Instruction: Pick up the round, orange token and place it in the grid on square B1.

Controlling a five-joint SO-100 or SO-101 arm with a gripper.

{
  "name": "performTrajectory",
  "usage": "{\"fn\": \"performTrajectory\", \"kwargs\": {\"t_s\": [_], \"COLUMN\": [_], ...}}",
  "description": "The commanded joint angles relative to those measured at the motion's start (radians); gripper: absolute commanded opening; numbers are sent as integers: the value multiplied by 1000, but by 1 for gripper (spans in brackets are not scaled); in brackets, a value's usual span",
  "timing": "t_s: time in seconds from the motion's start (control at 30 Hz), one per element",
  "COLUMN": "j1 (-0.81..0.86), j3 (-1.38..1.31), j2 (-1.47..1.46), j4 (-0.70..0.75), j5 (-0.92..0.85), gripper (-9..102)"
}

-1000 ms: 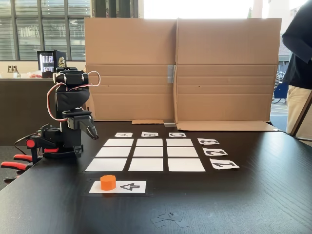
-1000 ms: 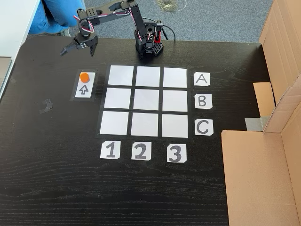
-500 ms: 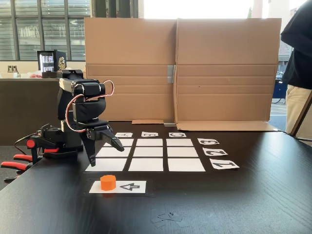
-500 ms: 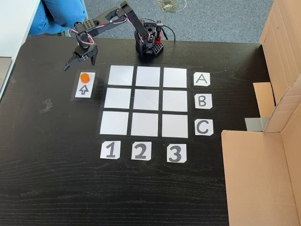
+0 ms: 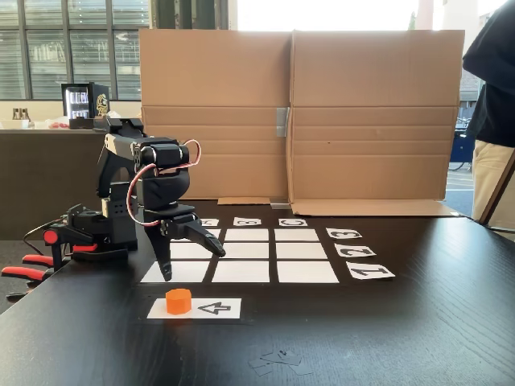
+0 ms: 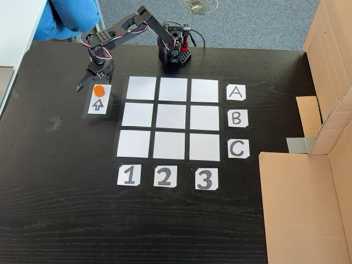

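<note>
While the token [image 5: 179, 301] sits on its arrow card [image 5: 195, 308], the gripper [image 5: 191, 262] hangs just behind it, fingers spread wide, nothing held.

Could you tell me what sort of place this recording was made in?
Probably an office or lab set up for a robot demo: a black table with a paper grid, a cardboard screen behind it, large windows, and grey carpet on the floor.
</note>
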Motion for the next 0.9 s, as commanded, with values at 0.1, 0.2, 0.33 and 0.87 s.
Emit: {"fn": "performTrajectory", "kwargs": {"t_s": [0.1,0.2,0.33,0.87], "j1": [-6,-9,-8,81], "j3": [-69,-72,-72,-158], "j2": [-32,-41,-43,-147], "j4": [-9,-9,-5,-9], "j5": [-14,-23,-26,-35], "gripper": [75,75,76,75]}}
